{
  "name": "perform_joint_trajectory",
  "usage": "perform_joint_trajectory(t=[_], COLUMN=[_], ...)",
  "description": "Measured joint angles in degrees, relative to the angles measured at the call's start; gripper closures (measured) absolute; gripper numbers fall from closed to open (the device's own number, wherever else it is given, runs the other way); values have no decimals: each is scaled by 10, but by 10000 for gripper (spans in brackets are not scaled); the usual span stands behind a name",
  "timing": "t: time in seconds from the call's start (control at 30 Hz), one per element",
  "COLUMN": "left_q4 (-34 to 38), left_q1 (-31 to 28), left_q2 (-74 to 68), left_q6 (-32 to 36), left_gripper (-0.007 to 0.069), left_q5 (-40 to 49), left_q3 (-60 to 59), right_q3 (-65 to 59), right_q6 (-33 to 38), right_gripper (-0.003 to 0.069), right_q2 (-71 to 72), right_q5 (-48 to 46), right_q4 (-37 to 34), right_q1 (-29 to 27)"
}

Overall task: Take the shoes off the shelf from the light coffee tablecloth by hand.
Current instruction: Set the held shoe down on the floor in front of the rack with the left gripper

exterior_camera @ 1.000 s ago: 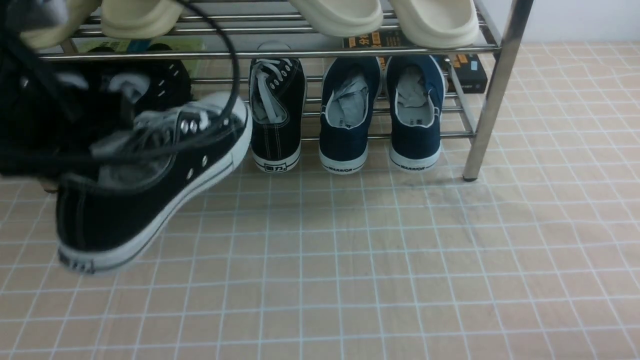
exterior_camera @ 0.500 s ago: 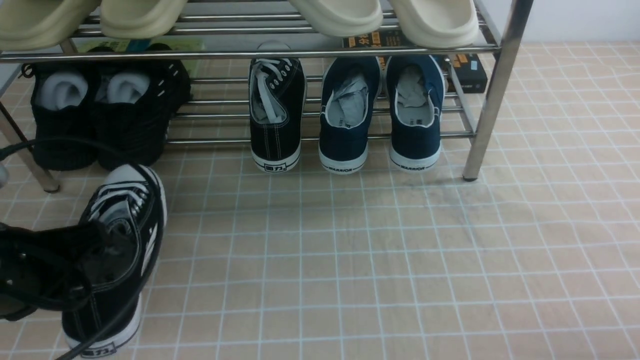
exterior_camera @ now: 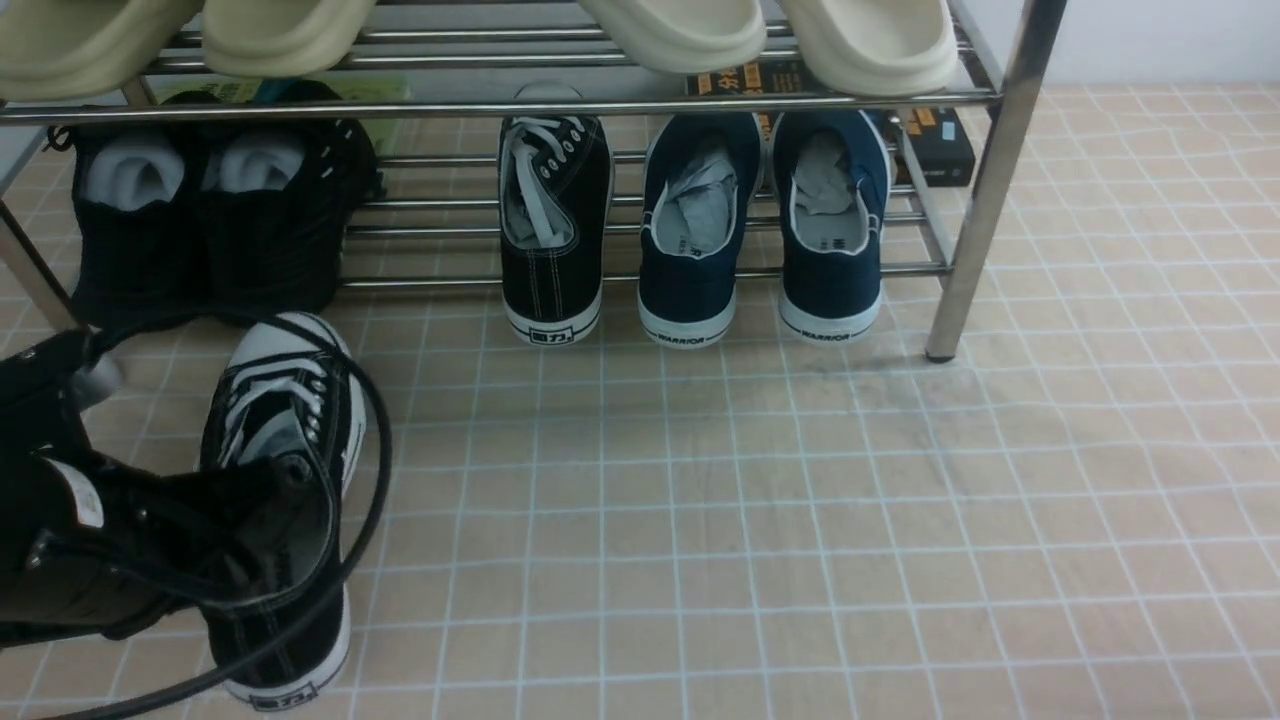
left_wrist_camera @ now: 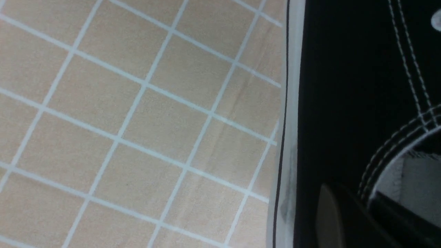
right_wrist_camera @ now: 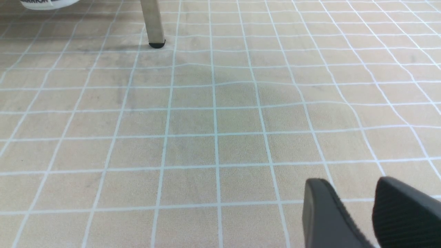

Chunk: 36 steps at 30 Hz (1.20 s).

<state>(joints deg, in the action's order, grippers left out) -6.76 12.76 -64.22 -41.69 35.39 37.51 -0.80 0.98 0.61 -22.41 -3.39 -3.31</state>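
Down at my near left, my left gripper [exterior_camera: 285,478] is pinched thin on the heel collar of the first sneaker [exterior_camera: 283,420]. In the left wrist view one of its fingers [left_wrist_camera: 327,215] lies against the black canvas just below the stitched rim. A second ago this shoe hung tilted in the air in front of the rack; now it stands on its white sole on the tablecloth [exterior_camera: 800,520], toe pointing toward the shelf [exterior_camera: 990,180] and clear of its bars. As I judge it, that is half the pair delivered. What is left for this hand is to let go and lift away without tipping the shoe.

My right gripper [right_wrist_camera: 351,184] hovers low over bare cloth. Its jaws stand apart with nothing between them, well away from any shoe.

Farther off, the second sneaker [exterior_camera: 553,230] sits untouched on the bottom tier with its heel toward me, overhanging the front bar. The navy slip-ons [exterior_camera: 690,230] are just beside it on the right, close enough that a reach for its heel needs care. The all-black shoes [exterior_camera: 200,230] stand at the left end of that tier, behind my arm. Cream slippers [exterior_camera: 670,30] rest on the tier above.
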Motion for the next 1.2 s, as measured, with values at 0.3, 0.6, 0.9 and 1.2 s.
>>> perform_joint_trajectory(t=[0.3, 0.6, 0.9, 1.2], left_q4=[71, 95, 88, 26], left_q1=[0, 0, 0, 0], left_q2=[26, 25, -42, -46], left_q6=[106, 158, 147, 82], left_gripper=[611, 608, 606, 606], left_q5=[53, 22, -64, -97], left_q3=[5, 5, 5, 5], right_q3=[0, 0, 0, 0], right_q6=[0, 0, 0, 0], right_gripper=[421, 421, 421, 421], right_q2=[0, 0, 0, 0], right_q5=[0, 0, 0, 0], right_q4=[0, 0, 0, 0], right_q1=[0, 0, 0, 0])
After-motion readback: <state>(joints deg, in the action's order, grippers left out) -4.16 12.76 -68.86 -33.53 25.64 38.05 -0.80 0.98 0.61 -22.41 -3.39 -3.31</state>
